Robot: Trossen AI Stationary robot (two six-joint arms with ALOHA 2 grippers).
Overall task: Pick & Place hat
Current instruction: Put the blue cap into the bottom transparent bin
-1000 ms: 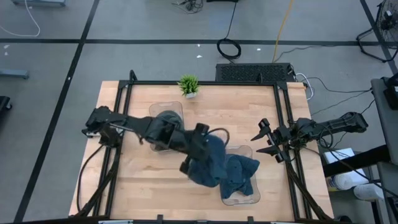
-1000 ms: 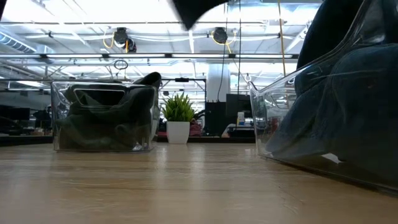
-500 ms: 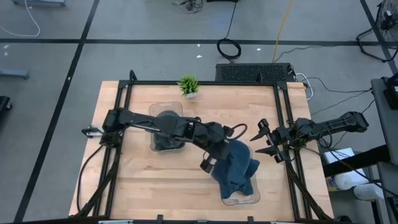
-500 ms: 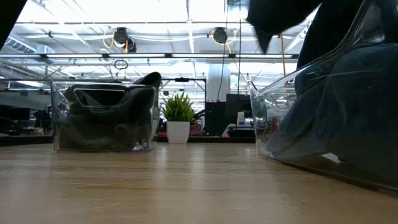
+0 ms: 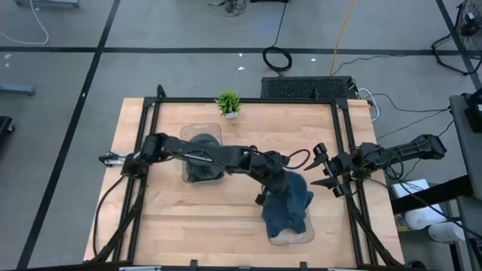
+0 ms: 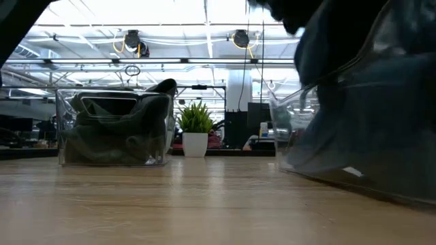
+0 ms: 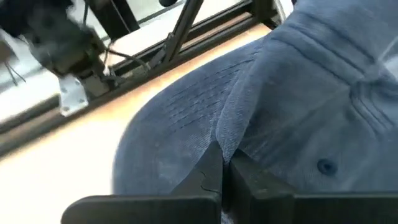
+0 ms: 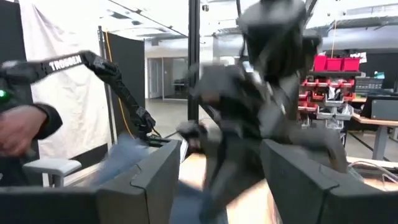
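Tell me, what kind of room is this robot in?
Probably a robotics lab or workshop. The wooden table sits inside a black metal frame on a bare grey floor with loose cables, and bright ceiling lights hang over shelving far behind.

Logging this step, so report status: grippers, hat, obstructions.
Left gripper shut on blue hat, over the right clear bin. Right gripper open, idle at the table's right edge. Bin already holds blue fabric; nothing blocks the drop.
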